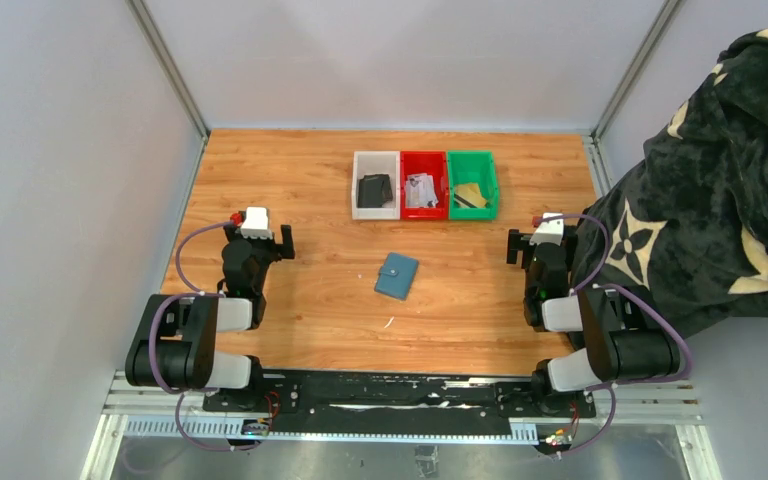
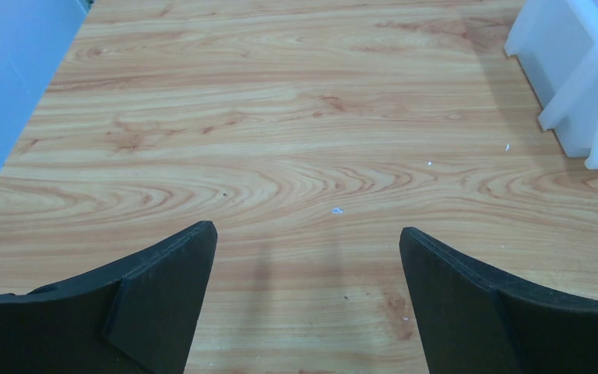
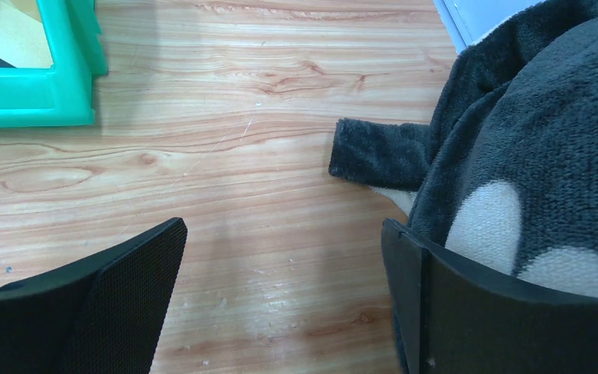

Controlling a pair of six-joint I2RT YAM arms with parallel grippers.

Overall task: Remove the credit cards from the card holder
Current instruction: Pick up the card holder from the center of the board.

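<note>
Closed card holder [image 1: 397, 276] lies on the bench [image 1: 290, 180].
Left end effector [image 2: 307, 234] and right end effector [image 3: 284, 226] both released, empty.

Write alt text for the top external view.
A closed teal card holder lies on the wooden table between the open left gripper and open right gripper. Beyond it sit a white bin, red bin and green bin; a dark patterned fleece blanket is at right.

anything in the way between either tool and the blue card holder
Nothing visible. Bare table lies between the card holder and both the left tool and right tool. The bins sit farther back; the fleece blanket is on the right tool's outer side.
</note>
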